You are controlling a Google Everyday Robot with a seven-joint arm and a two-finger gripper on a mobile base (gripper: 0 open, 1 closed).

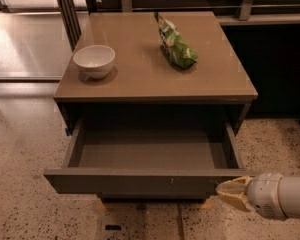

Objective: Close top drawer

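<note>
The top drawer (pixel 140 182) is a wide, shallow, dark grey-brown drawer pulled far out of the cabinet, and its inside looks empty. Its flat front faces me with small white scuffs right of centre. My gripper (pixel 233 192) comes in from the lower right on a white arm. Its tan tip sits at the right end of the drawer front, at about the height of the front panel and close to or touching it.
A white bowl (pixel 94 61) stands on the left of the cabinet top (pixel 140 79). A green snack bag (pixel 176 48) lies at the back right. A metal post (pixel 67 9) rises behind the left corner. Speckled floor (pixel 20 149) surrounds the cabinet.
</note>
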